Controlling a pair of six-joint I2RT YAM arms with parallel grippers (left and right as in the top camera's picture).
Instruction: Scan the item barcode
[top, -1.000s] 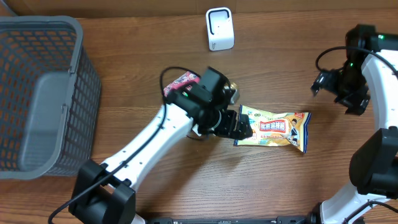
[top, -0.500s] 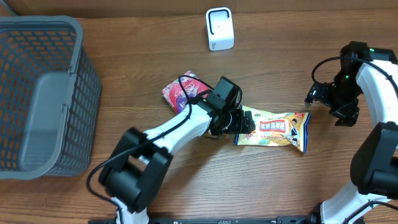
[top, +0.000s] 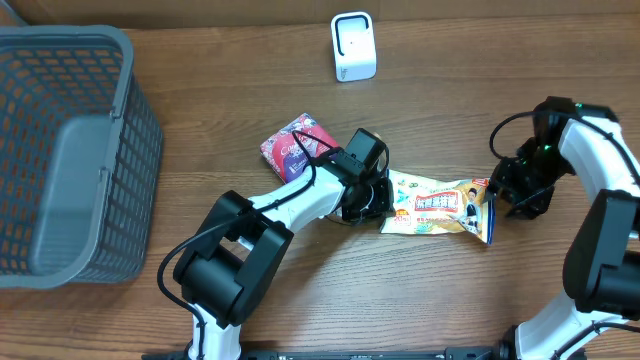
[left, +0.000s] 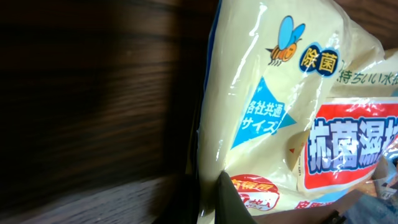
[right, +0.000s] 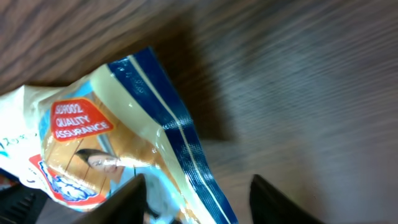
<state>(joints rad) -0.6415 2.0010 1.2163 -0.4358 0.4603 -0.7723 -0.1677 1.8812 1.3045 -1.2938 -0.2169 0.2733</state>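
The item is a yellow packet (top: 440, 205) with blue edges and red and blue print, lying flat on the wooden table. My left gripper (top: 376, 199) is shut on its left edge. In the left wrist view the packet (left: 273, 93) fills the right half, its seam pinched in my left gripper (left: 208, 202). My right gripper (top: 500, 198) stands at the packet's right end. In the right wrist view the packet's blue-striped edge (right: 180, 155) lies between the parted fingers of my right gripper (right: 202, 205), with a gap on the right side. No barcode shows.
A white scanner (top: 353, 46) stands at the back of the table. A red packet (top: 295, 143) lies just left of my left wrist. A grey mesh basket (top: 60, 150) takes up the left side.
My left gripper slid onto the packet's left edge and shut on it. My right arm came down from the back right to the packet's right end, its jaws narrowing around the edge.
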